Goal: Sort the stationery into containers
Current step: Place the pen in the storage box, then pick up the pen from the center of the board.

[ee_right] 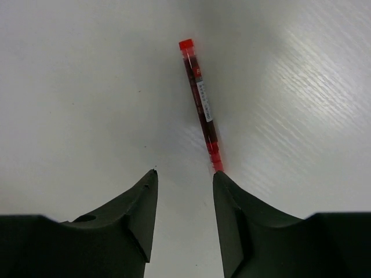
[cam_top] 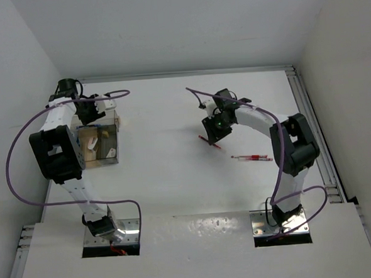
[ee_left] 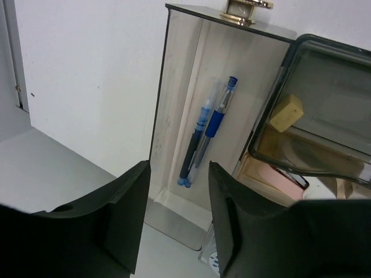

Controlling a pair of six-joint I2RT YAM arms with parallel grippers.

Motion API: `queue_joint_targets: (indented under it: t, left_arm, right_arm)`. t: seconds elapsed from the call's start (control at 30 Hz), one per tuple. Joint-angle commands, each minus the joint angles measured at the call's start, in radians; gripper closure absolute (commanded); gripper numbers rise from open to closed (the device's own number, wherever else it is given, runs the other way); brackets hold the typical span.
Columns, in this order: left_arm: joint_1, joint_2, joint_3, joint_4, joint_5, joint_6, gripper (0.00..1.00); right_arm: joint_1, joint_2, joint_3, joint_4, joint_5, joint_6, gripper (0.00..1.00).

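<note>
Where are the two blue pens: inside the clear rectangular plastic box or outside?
Inside: both blue pens lie side by side within the clear box's walls.

White arm links (cam_top: 253, 117), black joints (cam_top: 55, 153), looping purple cables (cam_top: 9, 163).

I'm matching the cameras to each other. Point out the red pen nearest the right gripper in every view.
Top external: the red pen lies slanted right of centre, at the lower edge of the right gripper.
Left wrist: not in it.
Right wrist: the red pen runs from top centre down to the right gripper.
Shared landmark: the right gripper, seen in both those views.
</note>
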Motion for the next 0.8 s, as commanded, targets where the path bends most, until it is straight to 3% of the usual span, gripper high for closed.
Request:
queue_joint_targets:
  t: [0.0, 0.27, 0.5, 0.77]
  left_arm:
    - [-0.002, -0.027, 0.021, 0.029, 0.042, -0.062, 0.48]
    - [0.022, -0.203, 0.027, 0.007, 0.238, -0.188, 0.48]
    - [0.007, -0.419, -0.122, 0.036, 0.335, -0.251, 0.47]
    - [-0.014, -0.553, -0.185, -0.056, 0.453, -0.251, 0.49]
  right_arm:
    - [0.045, 0.028, 0.044, 0.002, 0.111, -0.095, 0.58]
    - [0.082, 0.106, 0.057, 0.021, 0.194, -0.149, 0.64]
    - [0.087, 0.135, 0.048, 0.041, 0.271, -0.175, 0.67]
    - [0.087, 0.121, -0.009, 0.033, 0.263, -0.215, 0.91]
